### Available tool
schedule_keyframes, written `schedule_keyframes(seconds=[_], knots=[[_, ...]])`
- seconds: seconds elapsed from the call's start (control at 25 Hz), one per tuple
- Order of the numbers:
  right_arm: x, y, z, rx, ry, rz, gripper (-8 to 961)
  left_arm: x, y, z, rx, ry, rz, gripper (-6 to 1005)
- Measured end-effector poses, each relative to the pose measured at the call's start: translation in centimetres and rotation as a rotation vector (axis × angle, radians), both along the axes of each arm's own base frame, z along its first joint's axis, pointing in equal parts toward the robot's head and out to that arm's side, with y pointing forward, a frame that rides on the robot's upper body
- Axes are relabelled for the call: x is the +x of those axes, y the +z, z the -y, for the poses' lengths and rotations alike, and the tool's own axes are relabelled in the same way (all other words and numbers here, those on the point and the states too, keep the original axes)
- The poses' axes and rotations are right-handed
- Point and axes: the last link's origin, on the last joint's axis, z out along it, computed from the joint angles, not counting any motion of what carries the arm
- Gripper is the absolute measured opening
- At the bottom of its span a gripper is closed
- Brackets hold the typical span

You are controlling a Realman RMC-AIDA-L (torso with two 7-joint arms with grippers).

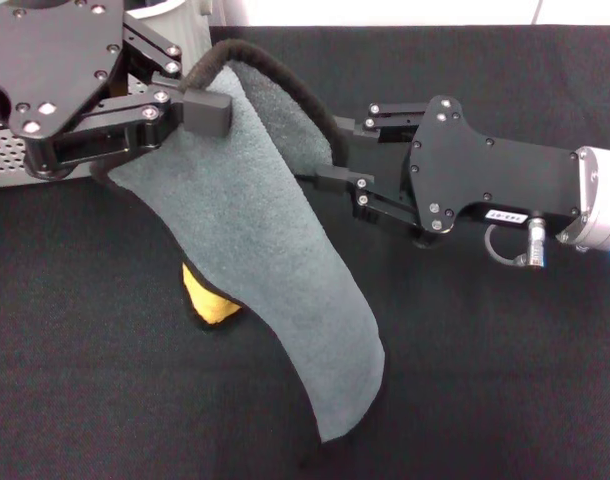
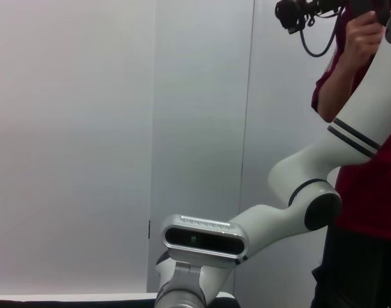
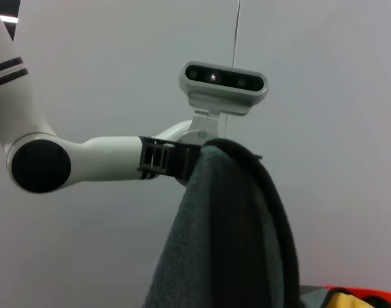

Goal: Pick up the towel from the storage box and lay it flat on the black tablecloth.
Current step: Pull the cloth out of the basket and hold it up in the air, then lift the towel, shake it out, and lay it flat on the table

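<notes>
The grey-green towel (image 1: 250, 250) hangs in the air over the black tablecloth (image 1: 485, 380), draped in a long fold, with its black trim arched along the top. Its yellow reverse face (image 1: 210, 303) shows at the low left and touches the cloth. My left gripper (image 1: 203, 108) is shut on the towel's top edge at the upper left. My right gripper (image 1: 333, 155) reaches in from the right and is closing on the trimmed edge. The towel (image 3: 227, 237) hangs in the lower middle of the right wrist view. The storage box (image 1: 5, 160) stands at the far left behind my left gripper.
The storage box's pale rounded corner stands at the back left. In the left wrist view a person in a dark red shirt (image 2: 368, 192) stands behind my body. The tablecloth stretches wide to the right and front.
</notes>
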Motion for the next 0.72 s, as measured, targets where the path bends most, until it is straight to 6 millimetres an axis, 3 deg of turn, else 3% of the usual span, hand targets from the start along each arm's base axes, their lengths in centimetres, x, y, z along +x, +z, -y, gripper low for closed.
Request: schedule_keyframes(seconds=[0.04, 0.36, 0.6, 0.72], knots=[[0.0, -0.06, -0.02, 0.001, -0.001, 0.003, 356, 0.04, -0.02, -0.01, 0.0, -0.001, 0.001, 27], [0.02, -0.59, 0.27, 0.054, 0.054, 0.024, 291, 0.13, -0.08, -0.04, -0.001, -0.003, 0.004, 28], [0.1, -0.18, 0.31, 0.076, 0.049, -0.006, 94, -0.21, -0.12, 0.06, -0.003, 0.011, 0.007, 29], [0.3, -0.15, 0.44, 0.083, 0.049, -0.007, 47, -0.46, -0.3, 0.07, -0.009, 0.024, 0.005, 29]])
